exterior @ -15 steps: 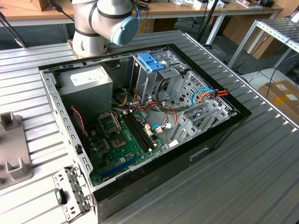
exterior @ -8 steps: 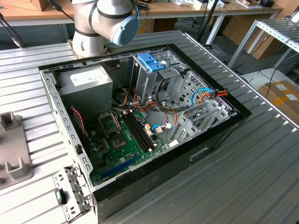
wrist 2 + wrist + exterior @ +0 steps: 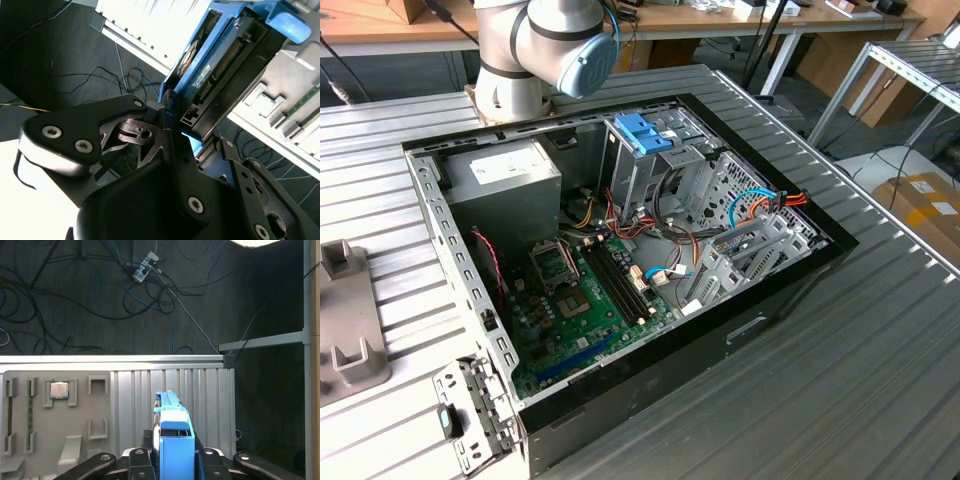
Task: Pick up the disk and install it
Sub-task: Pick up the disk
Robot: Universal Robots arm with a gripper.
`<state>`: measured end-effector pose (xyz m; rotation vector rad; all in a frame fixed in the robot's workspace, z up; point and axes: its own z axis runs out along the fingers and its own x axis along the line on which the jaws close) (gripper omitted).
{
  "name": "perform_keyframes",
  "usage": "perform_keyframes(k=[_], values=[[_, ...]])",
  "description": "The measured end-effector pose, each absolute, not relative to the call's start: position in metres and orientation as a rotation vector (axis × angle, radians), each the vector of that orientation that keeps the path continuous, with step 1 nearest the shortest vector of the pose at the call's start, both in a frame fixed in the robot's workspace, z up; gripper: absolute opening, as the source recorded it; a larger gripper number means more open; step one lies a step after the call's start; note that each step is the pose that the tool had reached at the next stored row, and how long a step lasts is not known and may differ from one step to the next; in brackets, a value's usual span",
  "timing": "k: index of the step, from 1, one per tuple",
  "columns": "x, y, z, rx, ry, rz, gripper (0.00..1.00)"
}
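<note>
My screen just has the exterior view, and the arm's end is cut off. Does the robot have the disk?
Observer: Yes. In both wrist views the gripper is shut on the disk.
Operator: What's past it?
Observer: In the first wrist view, the ribbed metal table, with a grey parts tray on it.
Operator: Anything in the tray?
Observer: A processor chip sits in one pocket.
</note>
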<state>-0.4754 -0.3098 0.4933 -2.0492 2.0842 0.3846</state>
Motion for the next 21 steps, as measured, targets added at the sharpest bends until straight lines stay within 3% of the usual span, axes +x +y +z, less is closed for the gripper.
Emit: perform_keyframes(k=[21], values=[[-0.475, -0.31, 0.509, -2.037, 2.071, 0.405, 0.37]])
